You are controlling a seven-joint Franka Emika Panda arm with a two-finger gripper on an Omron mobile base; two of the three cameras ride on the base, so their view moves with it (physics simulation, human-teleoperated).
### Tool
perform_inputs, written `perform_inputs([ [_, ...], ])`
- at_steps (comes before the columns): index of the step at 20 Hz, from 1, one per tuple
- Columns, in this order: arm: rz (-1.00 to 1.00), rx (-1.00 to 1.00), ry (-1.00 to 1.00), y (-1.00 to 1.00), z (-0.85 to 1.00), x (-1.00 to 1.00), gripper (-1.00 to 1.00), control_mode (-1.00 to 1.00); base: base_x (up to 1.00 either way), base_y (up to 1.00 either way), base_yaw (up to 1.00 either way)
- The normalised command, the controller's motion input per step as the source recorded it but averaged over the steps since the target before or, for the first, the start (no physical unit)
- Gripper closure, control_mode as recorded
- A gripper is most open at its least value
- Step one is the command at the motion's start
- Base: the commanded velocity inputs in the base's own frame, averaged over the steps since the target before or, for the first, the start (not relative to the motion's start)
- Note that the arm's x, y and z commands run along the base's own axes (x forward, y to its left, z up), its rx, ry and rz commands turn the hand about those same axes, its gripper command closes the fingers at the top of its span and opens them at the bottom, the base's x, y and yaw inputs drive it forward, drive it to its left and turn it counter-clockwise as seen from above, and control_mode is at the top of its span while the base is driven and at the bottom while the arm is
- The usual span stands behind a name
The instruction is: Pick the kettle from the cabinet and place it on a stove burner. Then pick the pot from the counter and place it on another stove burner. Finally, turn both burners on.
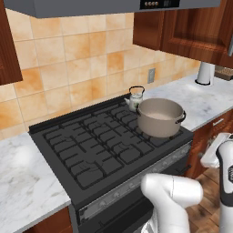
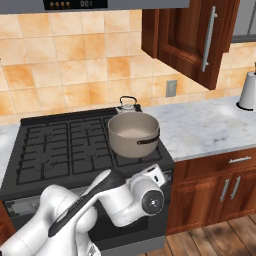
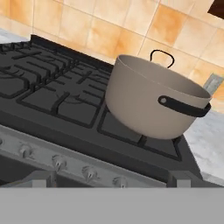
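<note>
The taupe-grey pot [image 1: 160, 117] [image 2: 134, 132] [image 3: 148, 103] stands on the front right burner of the black range [image 1: 91, 141] [image 2: 60, 140]. Behind it, on the back right burner, sits the small kettle [image 1: 135, 98] [image 2: 127, 105]; in the hand view just its black arched handle [image 3: 162, 57] rises over the pot's rim. My gripper [image 3: 111, 179] hangs low in front of the range, open, with nothing between its fingers. It faces the row of silver knobs [image 3: 59, 162] on the front panel. The cabinet [image 2: 195, 40] up on the right has its door swung open.
The marble counter [image 2: 210, 125] [image 1: 205, 102] runs right of the range, with a white paper-towel roll [image 2: 247, 90] [image 1: 205, 73] at its far end. A range hood [image 2: 75, 5] hangs over the stove. The left burners [image 3: 52, 92] are bare.
</note>
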Motion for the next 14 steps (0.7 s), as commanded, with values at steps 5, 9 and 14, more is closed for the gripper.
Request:
perform_inputs([
  [5, 0.00, 0.08, -0.11, 0.00, -0.39, 0.03, -1.00, -1.00, 0.00, 0.00, 0.00],
  [9, 0.00, 0.06, -0.11, 0.00, -0.39, 0.05, -1.00, -1.00, 0.00, 0.00, 0.00],
  [14, 0.00, 0.07, -0.08, 0.00, -0.33, 0.11, -1.00, -1.00, 0.00, 0.00, 0.00],
])
